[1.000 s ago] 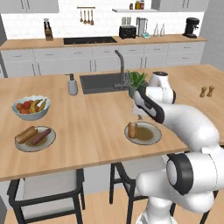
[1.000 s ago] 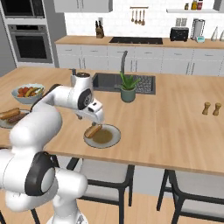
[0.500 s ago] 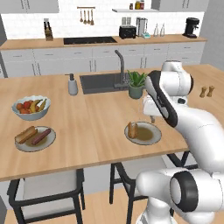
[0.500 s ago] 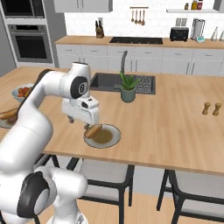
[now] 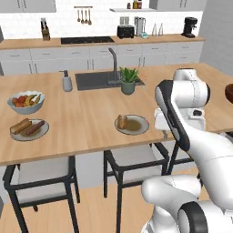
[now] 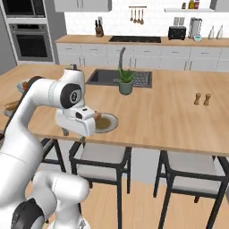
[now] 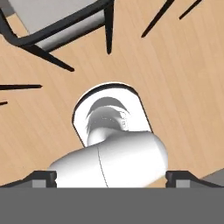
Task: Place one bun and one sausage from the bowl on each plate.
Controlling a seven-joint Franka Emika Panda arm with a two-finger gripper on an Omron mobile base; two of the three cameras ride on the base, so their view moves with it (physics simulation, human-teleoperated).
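The table (image 5: 91, 123) lay broad and bare between the near plate (image 5: 132, 124) with its bun and the far plate (image 5: 29, 129) at the left edge, an open lane along the front. The fruit bowl (image 5: 26, 102) stood just behind the far plate, crowding that corner. The potted plant (image 5: 128, 80), faucet (image 5: 111, 63) and soap dispenser (image 5: 67, 82) lined the sink (image 5: 102, 81) behind the middle. The dark bowl (image 5: 229, 92) sat at the far right edge, with the robot's own white arm between it and the near plate. Salt and pepper shakers (image 6: 202, 99) stood apart on open wood to the right. Stools (image 6: 100, 157) lined the front edge below.

Arm folded back, end effector (image 6: 73, 133) pointing down, its jaws spread wide
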